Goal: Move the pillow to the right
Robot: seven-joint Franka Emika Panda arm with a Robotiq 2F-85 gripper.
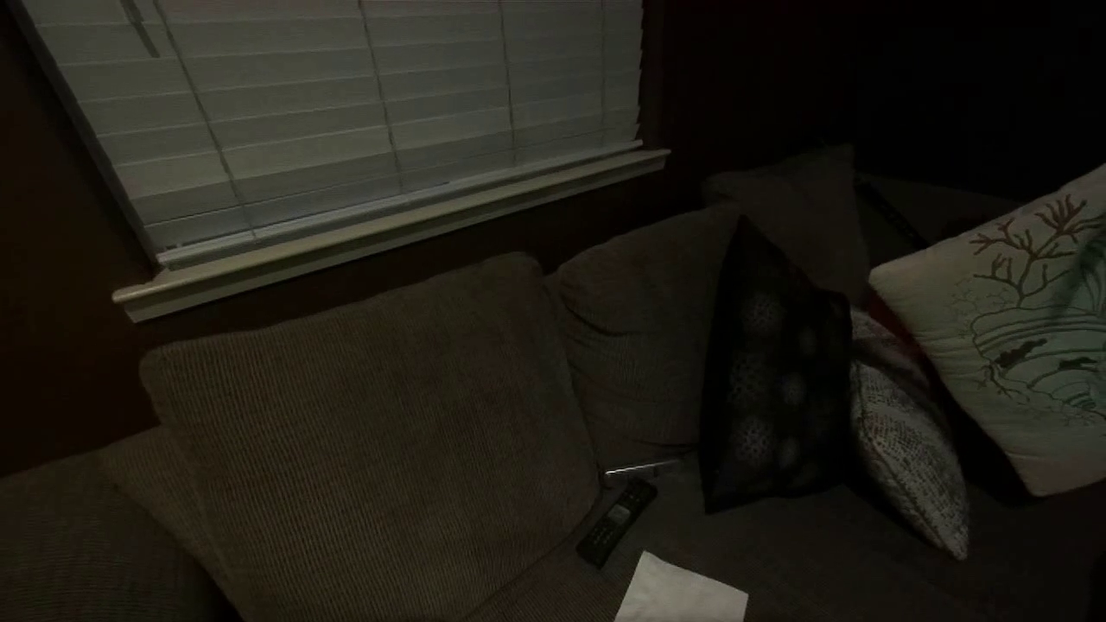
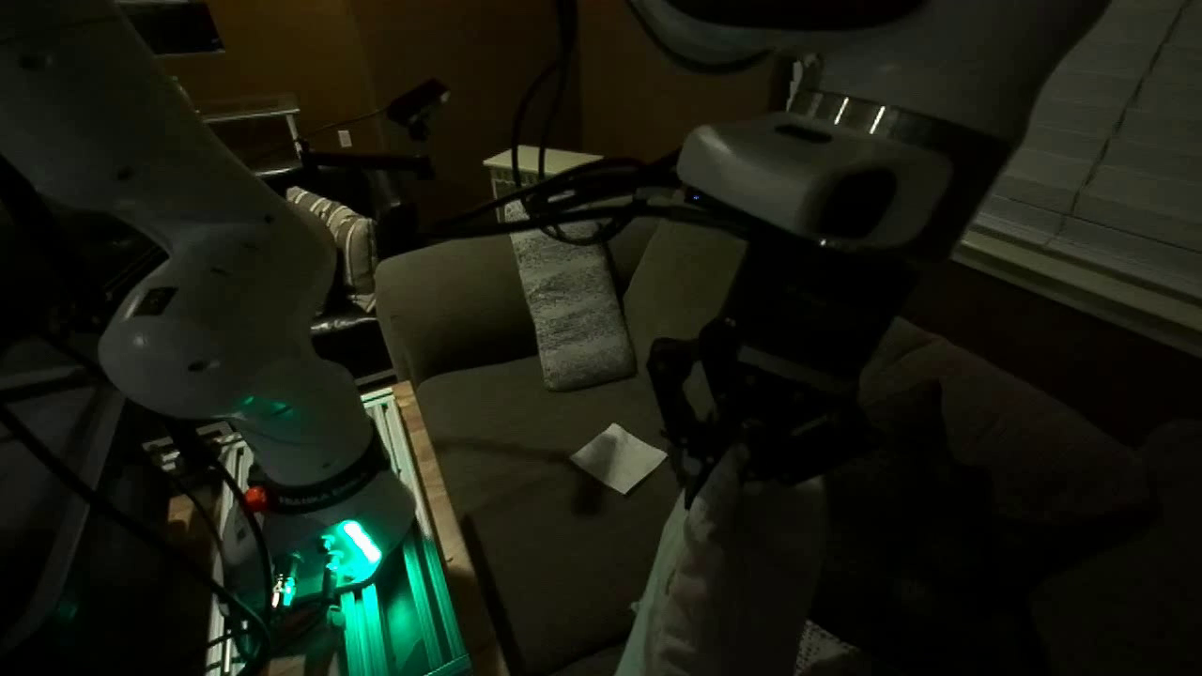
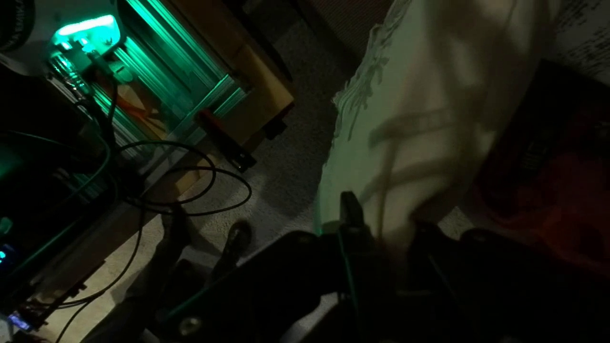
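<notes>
The pillow (image 1: 1020, 337) is large and cream with a dark branching print. It stands tilted at the right edge in an exterior view, partly cut off by the frame. It also shows nearly edge-on below my gripper in an exterior view (image 2: 723, 582), and as a pale surface in the wrist view (image 3: 419, 138). My gripper (image 2: 737, 483) is closed around the pillow's upper edge. In the wrist view the fingers (image 3: 387, 228) sit on either side of bunched cream cloth. Whether the pillow's bottom touches the couch is too dark to tell.
A black patterned pillow (image 1: 769, 380) and a speckled grey pillow (image 1: 907, 449) stand beside it on the couch (image 2: 488, 422). A remote (image 1: 618, 523) and white paper (image 2: 620, 458) lie on the seat. The wrist view shows cables (image 3: 214, 166) and a person's legs (image 3: 143, 290).
</notes>
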